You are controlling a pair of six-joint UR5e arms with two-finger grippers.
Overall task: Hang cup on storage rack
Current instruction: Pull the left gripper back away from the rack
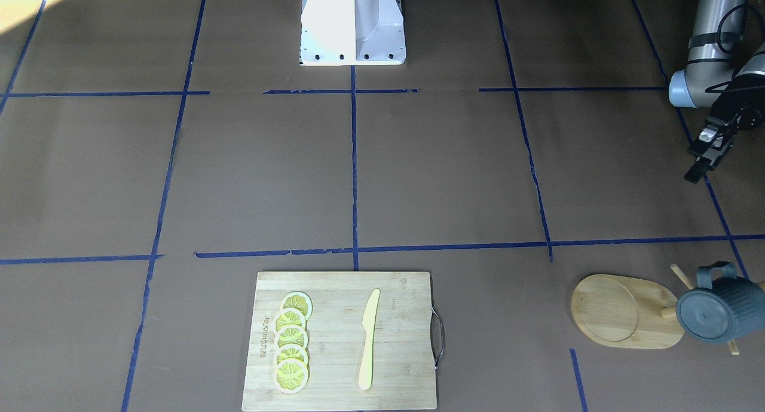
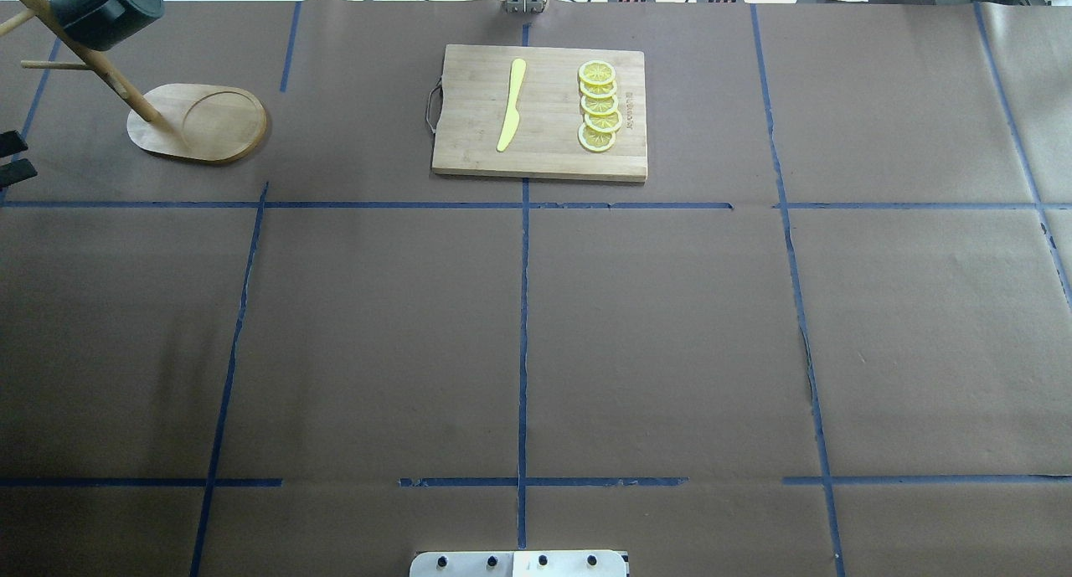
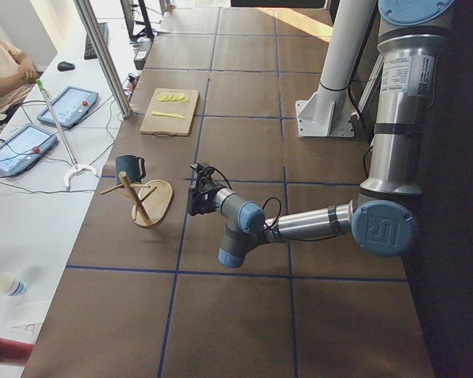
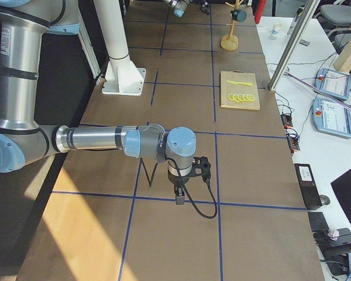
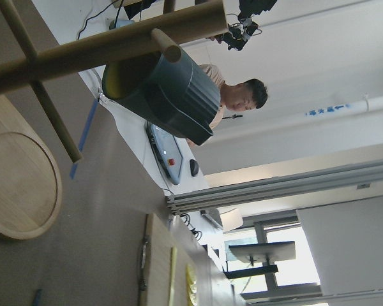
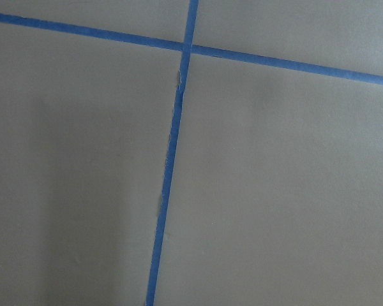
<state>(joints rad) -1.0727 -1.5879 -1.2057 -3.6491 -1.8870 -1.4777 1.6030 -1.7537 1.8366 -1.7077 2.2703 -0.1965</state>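
Observation:
The dark blue-grey cup (image 1: 714, 313) hangs by its handle on an upper peg of the light wooden storage rack (image 1: 621, 310), tilted, off the table. Both also show in the overhead view, the cup (image 2: 105, 7) and the rack (image 2: 209, 125), at the far left corner. In the left wrist view the cup (image 5: 172, 95) hangs under the rack's post (image 5: 115, 44). My left gripper (image 2: 10, 157) is open and empty, a short way back from the rack; it also shows in the front view (image 1: 702, 164). My right gripper (image 4: 179, 196) hangs low over bare table far from the rack; I cannot tell if it is open or shut.
A bamboo cutting board (image 2: 540, 112) with several lemon slices (image 2: 599, 108) and a yellow knife (image 2: 512, 104) lies at the far middle. The robot's white base (image 1: 352, 23) stands at the near edge. An operator (image 3: 4, 71) sits beyond the table's far side.

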